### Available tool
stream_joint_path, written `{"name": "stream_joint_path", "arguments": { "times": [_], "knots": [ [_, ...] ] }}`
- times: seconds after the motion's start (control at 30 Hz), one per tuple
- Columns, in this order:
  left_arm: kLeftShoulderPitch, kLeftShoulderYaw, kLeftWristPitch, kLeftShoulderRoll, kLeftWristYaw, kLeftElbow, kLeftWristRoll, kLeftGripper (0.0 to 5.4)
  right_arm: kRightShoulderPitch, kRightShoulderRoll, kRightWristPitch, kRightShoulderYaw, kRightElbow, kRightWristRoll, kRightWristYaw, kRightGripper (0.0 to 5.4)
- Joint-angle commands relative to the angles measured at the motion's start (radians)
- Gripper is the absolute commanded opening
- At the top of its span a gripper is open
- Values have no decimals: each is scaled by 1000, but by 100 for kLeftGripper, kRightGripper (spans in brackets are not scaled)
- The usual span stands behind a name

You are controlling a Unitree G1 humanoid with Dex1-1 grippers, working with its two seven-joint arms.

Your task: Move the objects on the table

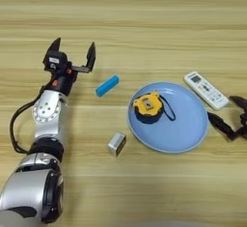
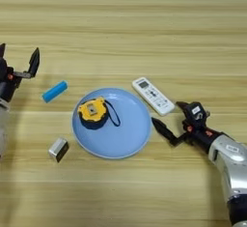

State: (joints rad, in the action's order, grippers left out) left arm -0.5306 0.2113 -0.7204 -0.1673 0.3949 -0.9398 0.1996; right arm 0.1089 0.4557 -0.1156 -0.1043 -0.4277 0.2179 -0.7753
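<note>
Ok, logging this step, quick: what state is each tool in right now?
Left tool: open, empty, just left of the blue bar.
Right tool: open, empty, beside the white remote.

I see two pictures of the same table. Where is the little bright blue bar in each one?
Left eye view: the small bright blue rounded bar lies left of centre, right of the left hand.
Right eye view: it lies near the left edge.
Shared landmark: the round light-blue plate, down-right of the bar.
</note>
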Motion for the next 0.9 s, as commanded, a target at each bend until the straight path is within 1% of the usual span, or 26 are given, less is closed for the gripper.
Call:
{"name": "stream_joint_path", "arguments": {
  "times": [0.03, 0.3, 0.37, 0.7, 0.9],
  "knots": [
    [-20, -2, 1, -3, 6, -7, -2, 535, 20, -5, -10, 15, -10, -17, 6, 540],
    [-18, -2, 1, -2, 7, -5, -2, 535, 58, -17, -17, 26, -46, -39, 39, 540],
    [-18, -2, 0, -2, 7, -5, -2, 535, 72, -21, -11, 24, -55, -36, 44, 540],
    [-16, -3, 0, -1, 8, -3, -1, 535, 153, -34, -18, 37, -143, -65, 81, 540],
    [-16, -2, 0, -1, 8, -2, -1, 535, 172, -38, -17, 43, -173, -75, 85, 540]
  ]
}}
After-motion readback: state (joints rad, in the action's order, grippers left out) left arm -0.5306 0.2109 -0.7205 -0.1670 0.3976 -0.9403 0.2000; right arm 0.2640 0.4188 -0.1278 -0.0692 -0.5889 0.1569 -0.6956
